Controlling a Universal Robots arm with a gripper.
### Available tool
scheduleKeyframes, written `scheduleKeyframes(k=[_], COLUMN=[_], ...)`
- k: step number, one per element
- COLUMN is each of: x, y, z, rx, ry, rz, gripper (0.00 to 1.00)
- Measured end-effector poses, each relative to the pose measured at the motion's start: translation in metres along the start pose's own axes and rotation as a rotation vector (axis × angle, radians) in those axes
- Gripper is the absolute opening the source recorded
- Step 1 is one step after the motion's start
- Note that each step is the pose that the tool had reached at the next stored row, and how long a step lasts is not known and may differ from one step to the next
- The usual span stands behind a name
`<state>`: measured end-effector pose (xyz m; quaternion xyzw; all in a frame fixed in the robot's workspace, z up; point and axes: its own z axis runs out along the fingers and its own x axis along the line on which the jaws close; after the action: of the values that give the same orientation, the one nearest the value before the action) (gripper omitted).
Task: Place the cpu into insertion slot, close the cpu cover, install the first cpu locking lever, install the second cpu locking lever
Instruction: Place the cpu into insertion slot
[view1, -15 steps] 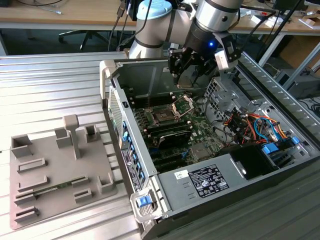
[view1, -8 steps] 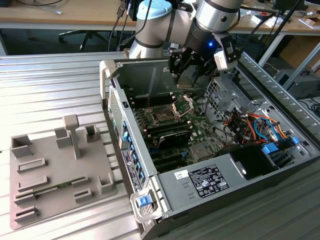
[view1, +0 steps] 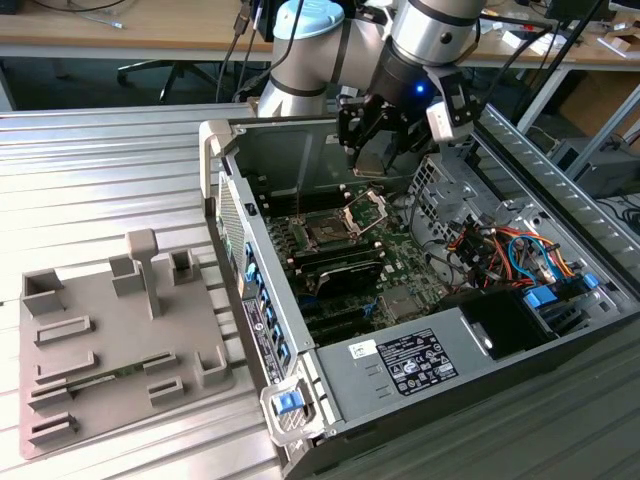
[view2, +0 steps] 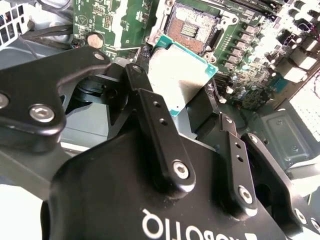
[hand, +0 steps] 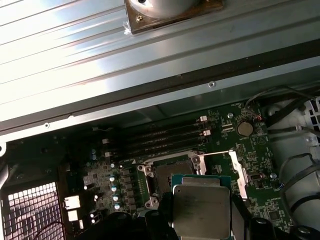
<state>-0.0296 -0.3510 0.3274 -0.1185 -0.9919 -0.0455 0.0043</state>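
Starting from the exterior view's left, you pass the grey fixture block (view1: 120, 350) and the wall of the open computer case (view1: 262, 320). Next comes the bare insertion slot (view1: 325, 232), with the cpu cover (view1: 366, 209) swung up just to its right. Your gripper (view1: 377, 150) hangs above and right of that slot, clamped on the cpu (view2: 179, 75), silvery face toward the wrist, clear of the board.
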Motion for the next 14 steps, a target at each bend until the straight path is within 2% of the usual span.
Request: scheduleKeyframes(k=[14], x=[0.0], y=[-0.0001], z=[0.0006], rx=[-0.0014], ry=[-0.0065], rz=[0.072], gripper=[0.55])
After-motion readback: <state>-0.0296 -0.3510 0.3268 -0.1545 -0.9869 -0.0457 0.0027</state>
